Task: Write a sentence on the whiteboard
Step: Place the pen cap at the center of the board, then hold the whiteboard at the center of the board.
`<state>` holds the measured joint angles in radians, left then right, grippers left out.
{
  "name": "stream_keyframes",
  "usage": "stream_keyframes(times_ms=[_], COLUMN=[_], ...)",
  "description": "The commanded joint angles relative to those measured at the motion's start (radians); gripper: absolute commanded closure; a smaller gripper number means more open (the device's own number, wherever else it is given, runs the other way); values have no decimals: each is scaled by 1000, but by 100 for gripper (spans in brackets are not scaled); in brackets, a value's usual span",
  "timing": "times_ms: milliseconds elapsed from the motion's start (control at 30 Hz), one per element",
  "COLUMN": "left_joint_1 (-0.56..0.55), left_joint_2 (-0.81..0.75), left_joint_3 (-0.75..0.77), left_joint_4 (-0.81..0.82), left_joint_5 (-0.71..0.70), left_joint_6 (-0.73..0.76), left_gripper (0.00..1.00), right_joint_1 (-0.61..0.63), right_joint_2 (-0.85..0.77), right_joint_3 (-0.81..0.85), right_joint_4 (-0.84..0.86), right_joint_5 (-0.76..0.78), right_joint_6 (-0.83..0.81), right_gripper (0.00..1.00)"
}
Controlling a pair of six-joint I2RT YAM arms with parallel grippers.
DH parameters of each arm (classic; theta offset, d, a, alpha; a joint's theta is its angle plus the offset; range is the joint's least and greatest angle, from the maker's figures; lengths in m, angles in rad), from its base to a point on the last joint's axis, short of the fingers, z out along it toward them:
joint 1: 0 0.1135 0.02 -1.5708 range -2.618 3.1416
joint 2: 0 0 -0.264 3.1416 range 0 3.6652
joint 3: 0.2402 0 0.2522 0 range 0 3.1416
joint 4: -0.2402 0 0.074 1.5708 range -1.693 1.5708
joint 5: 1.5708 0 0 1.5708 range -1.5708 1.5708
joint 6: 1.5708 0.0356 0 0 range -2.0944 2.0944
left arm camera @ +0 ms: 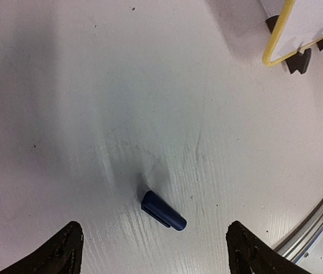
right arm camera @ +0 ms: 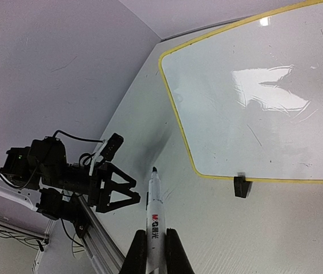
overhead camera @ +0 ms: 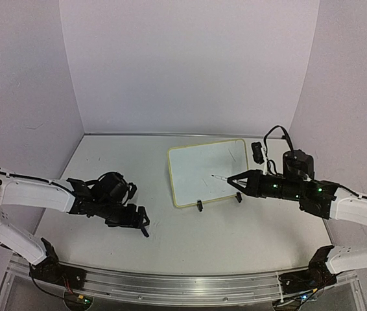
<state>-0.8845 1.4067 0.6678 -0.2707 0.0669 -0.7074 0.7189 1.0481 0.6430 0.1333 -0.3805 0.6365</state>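
Whiteboard [right arm camera: 253,114] sits ahead of right gripper [right arm camera: 156,246], slightly to its right, propped on black clip feet [right arm camera: 241,186]. Yellow rim nearest the fingers. Right gripper clamped narrow on white marker [right arm camera: 154,208] (barrel between the jaws, dark tip forward, uncapped). From top view, marker tip [overhead camera: 216,175] lies over the board face. Can't tell if touching.

Seen from left gripper [left arm camera: 156,254], the whiteboard is well apart, far ahead and right; only a corner [left arm camera: 304,23] shows in its wrist view. Left jaws spread wide, gripping nothing. Blue cap [left arm camera: 162,210] lying loose on table [left arm camera: 93,85] just ahead of and between the fingers [left arm camera: 64,251], touching neither.
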Motion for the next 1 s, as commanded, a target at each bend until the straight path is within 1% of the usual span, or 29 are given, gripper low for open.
stream_keyframes(times_ms=[0, 33, 167, 300, 333, 467, 533, 567, 633, 733, 800, 967], left_joint_1=[21, 31, 115, 204, 244, 287, 302, 320, 334, 338, 338, 338], left_joint_2=[-79, -78, -18, 52, 80, 144, 182, 213, 260, 324, 364, 461], left_joint_3=[105, 121, 283, 436, 488, 580, 593, 592, 606, 650, 677, 783], left_joint_4=[-59, -69, -151, -219, -219, -193, -129, -65, -26, -21, -16, -69], left_joint_5=[0, 23, 181, 326, 391, 488, 544, 612, 630, 659, 671, 677], left_joint_6=[65, 82, 232, 349, 390, 462, 473, 468, 476, 512, 520, 565], left_gripper=[11, 11, 11, 12, 12, 13, 15, 17, 19, 25, 27, 35], right_joint_1=[7, 7, 8, 11, 15, 22, 22, 23, 22, 21, 19, 11], right_joint_2=[-4, -3, 4, 15, 18, 26, 36, 51, 83, 143, 169, 243], right_joint_3=[2, 3, 6, 9, 12, 24, 29, 38, 53, 83, 90, 113], right_joint_4=[25, 25, 22, 23, 24, 28, 38, 52, 73, 94, 125, 214], right_joint_5=[35, 40, 65, 80, 85, 96, 100, 97, 88, 58, 55, 30], right_joint_6=[5, 7, 6, 17, 20, 19, 19, 19, 18, 7, 6, 15], right_gripper=[100, 100, 100, 100, 100, 100, 100, 100, 100, 100, 100, 100])
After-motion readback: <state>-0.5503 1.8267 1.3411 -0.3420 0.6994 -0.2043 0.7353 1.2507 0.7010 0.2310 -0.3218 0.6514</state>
